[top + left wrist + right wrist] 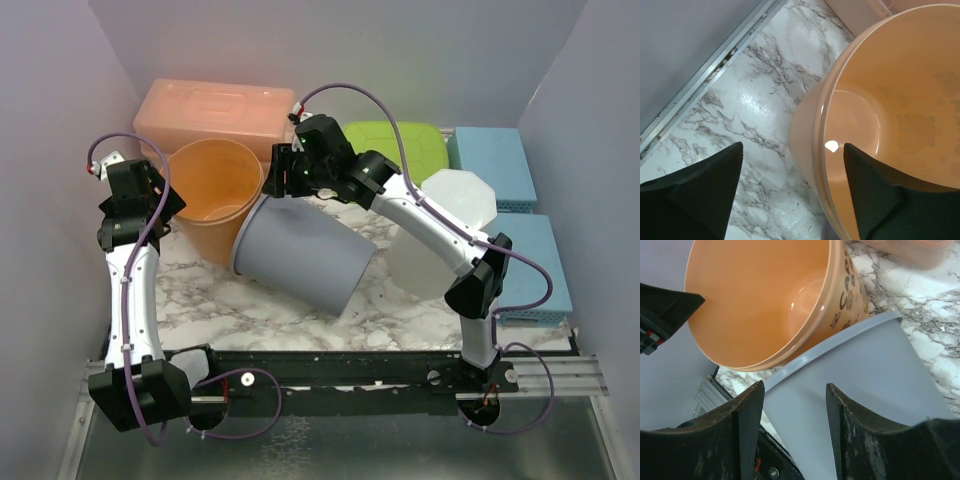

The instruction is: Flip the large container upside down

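Observation:
The large grey container (305,255) lies tilted on its side on the marble table, its open rim leaning against an upright orange bucket (210,185). My right gripper (283,178) is open and hovers just above the grey container's wall (865,380) near its rim, holding nothing; the orange bucket (755,300) is beyond it. My left gripper (160,212) is open, its fingers either side of the orange bucket's rim (822,125), one over the table and one over the bucket's inside.
An orange lidded box (215,105), a green-lidded box (400,145) and blue boxes (490,165) line the back and right. A white translucent container (455,200) stands right of the grey one. A metal rail (705,75) runs along the left wall.

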Controlling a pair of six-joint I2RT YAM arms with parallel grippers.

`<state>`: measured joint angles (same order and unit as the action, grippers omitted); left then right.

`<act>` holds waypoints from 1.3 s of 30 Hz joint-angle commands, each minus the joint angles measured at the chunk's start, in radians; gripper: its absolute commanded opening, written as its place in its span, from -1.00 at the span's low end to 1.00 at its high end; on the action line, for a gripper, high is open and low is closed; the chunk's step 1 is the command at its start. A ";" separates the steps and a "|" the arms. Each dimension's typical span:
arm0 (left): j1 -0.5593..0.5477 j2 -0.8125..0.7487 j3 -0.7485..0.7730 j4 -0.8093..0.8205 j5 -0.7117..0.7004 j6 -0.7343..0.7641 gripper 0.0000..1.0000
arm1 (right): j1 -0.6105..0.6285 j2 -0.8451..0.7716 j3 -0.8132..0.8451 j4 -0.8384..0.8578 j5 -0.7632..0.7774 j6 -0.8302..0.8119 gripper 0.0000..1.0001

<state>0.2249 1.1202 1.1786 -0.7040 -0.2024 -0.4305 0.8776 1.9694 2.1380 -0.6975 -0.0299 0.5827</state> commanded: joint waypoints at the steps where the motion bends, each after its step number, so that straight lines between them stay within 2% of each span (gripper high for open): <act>1: 0.022 0.001 -0.025 0.048 0.074 -0.016 0.50 | 0.027 -0.023 -0.014 -0.032 0.024 -0.033 0.14; 8: 0.032 0.021 -0.049 0.077 0.063 -0.019 -0.11 | 0.055 -0.010 0.008 -0.078 0.122 -0.042 0.16; 12: 0.038 0.025 -0.042 0.089 0.018 -0.021 -0.34 | 0.086 0.049 0.107 -0.163 0.254 -0.062 0.20; 17: 0.050 0.023 -0.008 0.087 -0.090 -0.016 -0.52 | 0.096 0.084 0.130 -0.139 0.357 -0.037 0.22; 21: 0.064 0.035 0.030 0.061 -0.256 -0.002 -0.62 | 0.096 0.132 0.183 -0.123 0.445 -0.049 0.24; 27: 0.093 0.084 0.080 0.054 -0.413 0.004 -0.66 | 0.095 0.259 0.333 -0.128 0.585 -0.112 0.29; 29: 0.097 0.100 0.100 0.053 -0.407 0.015 -0.66 | 0.095 0.289 0.352 -0.115 0.633 -0.134 0.31; 31: 0.097 0.115 0.095 0.062 -0.329 0.021 -0.60 | 0.095 0.314 0.364 -0.094 0.677 -0.150 0.31; 33: 0.097 0.118 0.065 0.068 -0.275 0.020 -0.43 | 0.096 0.337 0.382 -0.084 0.729 -0.169 0.30; 35: 0.098 0.101 0.024 0.073 -0.265 0.019 0.08 | 0.094 0.352 0.392 -0.077 0.781 -0.183 0.30; 39: 0.098 0.024 -0.040 0.090 -0.258 0.003 0.78 | 0.095 0.360 0.368 -0.053 0.780 -0.208 0.25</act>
<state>0.3187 1.2171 1.1927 -0.6262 -0.4889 -0.4179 0.9672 2.3009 2.4985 -0.7788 0.6769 0.4129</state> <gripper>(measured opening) 0.750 0.644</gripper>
